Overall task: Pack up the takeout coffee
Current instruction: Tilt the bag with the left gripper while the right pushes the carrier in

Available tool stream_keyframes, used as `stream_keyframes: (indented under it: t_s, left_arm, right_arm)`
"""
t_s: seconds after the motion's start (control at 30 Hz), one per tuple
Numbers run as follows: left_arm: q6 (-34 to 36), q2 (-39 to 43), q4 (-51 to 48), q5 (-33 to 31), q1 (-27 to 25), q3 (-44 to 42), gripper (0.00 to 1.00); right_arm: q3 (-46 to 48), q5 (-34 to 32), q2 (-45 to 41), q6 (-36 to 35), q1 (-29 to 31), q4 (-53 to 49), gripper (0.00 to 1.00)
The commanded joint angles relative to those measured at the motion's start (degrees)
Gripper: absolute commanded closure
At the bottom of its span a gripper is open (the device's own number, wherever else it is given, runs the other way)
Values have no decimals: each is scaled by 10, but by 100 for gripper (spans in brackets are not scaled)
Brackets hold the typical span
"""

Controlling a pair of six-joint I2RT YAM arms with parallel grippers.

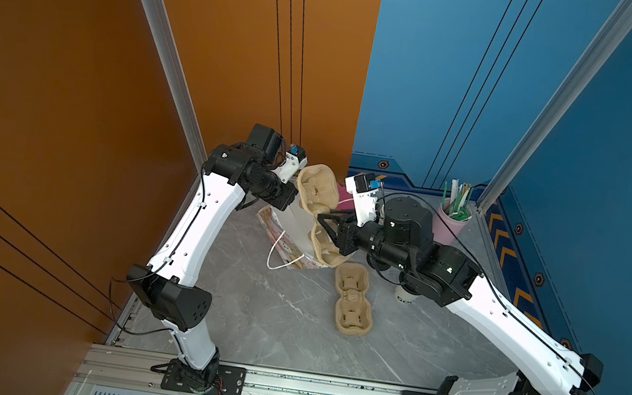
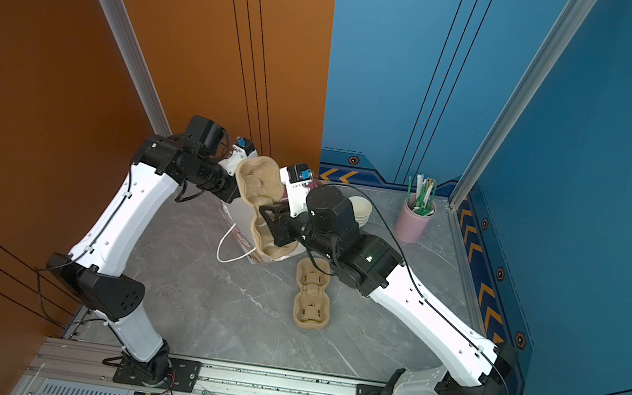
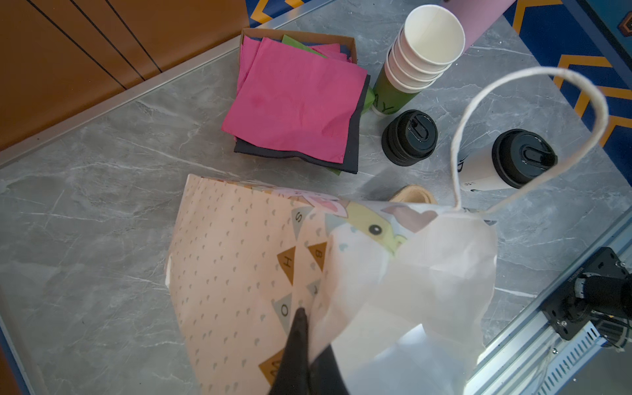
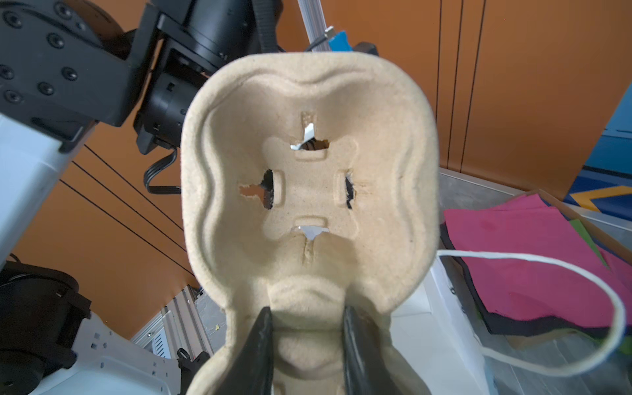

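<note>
The takeout coffee (image 3: 506, 164), a white paper cup with a black dome lid, stands on the table; in a top view only its lettered side (image 1: 405, 298) shows under the right arm. My left gripper (image 3: 306, 319) is shut on the top edge of a peach patterned paper bag (image 3: 239, 266) with white cord handles, holding its mouth open. My right gripper (image 4: 307, 325) is shut on the middle ridge of a tan pulp cup carrier (image 4: 307, 191). The carrier (image 1: 318, 197) hangs tilted over the bag (image 1: 287, 240) between the two wrists.
A second pulp carrier (image 1: 352, 300) lies flat mid-table. A stack of lidless cups (image 3: 420, 51), a stack of black lids (image 3: 408, 136) and a box of pink napkins (image 3: 297, 102) stand at the back. A pink holder of straws (image 1: 451, 222) stands in the back right corner.
</note>
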State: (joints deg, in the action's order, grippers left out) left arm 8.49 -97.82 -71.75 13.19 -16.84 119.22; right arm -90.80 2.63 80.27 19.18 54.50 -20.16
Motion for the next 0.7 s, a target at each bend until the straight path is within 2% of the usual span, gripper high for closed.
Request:
stream_keyframes:
  t_s: [0.0, 0.23, 0.47, 0.67]
  left_arm:
    - [-11, 16, -10, 16, -2, -15, 100]
    - [-12, 21, -9, 13, 5, -10, 100]
    - [-11, 20, -9, 15, 12, 3, 100]
    - [-8, 21, -8, 20, 13, 7, 100]
  right_arm:
    - [31, 1, 9, -44, 1, 95, 74]
    - [126, 17, 8, -63, -13, 188, 73]
    - [186, 27, 9, -88, -38, 232, 73]
    - [200, 56, 25, -93, -64, 267, 73]
